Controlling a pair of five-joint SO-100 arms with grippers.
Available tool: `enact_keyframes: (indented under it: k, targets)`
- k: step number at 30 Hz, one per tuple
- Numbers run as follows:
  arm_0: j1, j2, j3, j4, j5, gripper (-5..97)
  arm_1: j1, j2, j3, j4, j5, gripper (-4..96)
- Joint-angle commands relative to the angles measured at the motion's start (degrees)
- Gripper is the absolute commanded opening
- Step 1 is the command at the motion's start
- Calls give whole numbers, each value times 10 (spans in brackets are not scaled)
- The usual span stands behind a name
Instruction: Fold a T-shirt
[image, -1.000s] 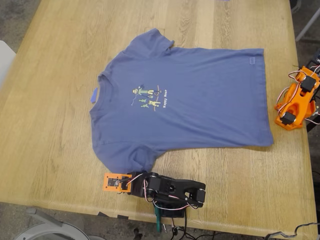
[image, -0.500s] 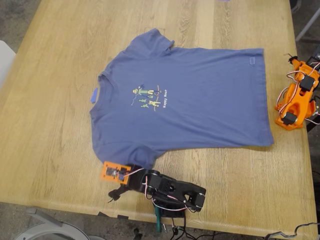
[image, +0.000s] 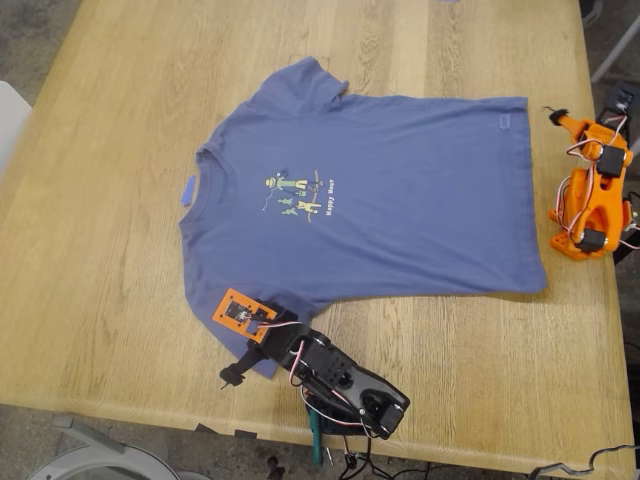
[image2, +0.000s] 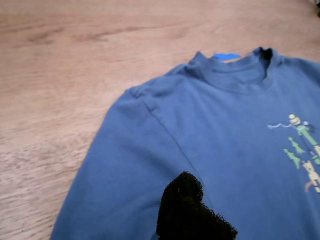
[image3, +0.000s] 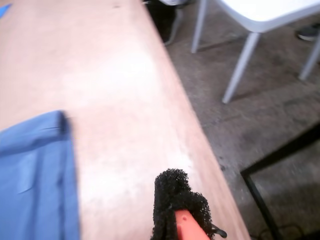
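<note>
Right now the T-shirt (image: 380, 210) lies flat and spread out on the wooden table (image: 110, 200), print side up, its collar toward the exterior view's left and its hem toward the exterior view's right. My first gripper (image: 240, 350) sits over the sleeve nearest the table's front edge in the exterior view; its wrist view looks across that sleeve and shoulder toward the collar, with one black foam-padded fingertip (image2: 187, 210) over the blue cloth. Whether its jaws are parted or closed, I cannot tell, nor whether the pad touches the fabric. My second gripper (image: 557, 117) hangs at the exterior view's right, just past the hem corner, above bare wood; its wrist view shows the shirt's corner beside it. Its jaw state is unclear too, only one padded tip (image3: 175, 197) showing
</note>
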Motion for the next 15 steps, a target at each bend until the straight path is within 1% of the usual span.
enact_keyframes:
  k: [1, 5, 9, 12, 15]
  targets:
    - [3, -57, -133, 21, 2, 714, -63, -2, -92, 67, -11, 482]
    - [18, -221, -289, 38, 4, 712, -172, -42, -196, 156, -26, 480]
    - [56, -361, -449, 79, 4, 715, -263, -105, -300, 238, -36, 472]
    - [91, -428, -527, 120, -2, 715, -329, -164, -376, 289, -43, 465]
    - [116, -467, -566, 144, -8, 715, -396, -238, -466, 345, -48, 453]
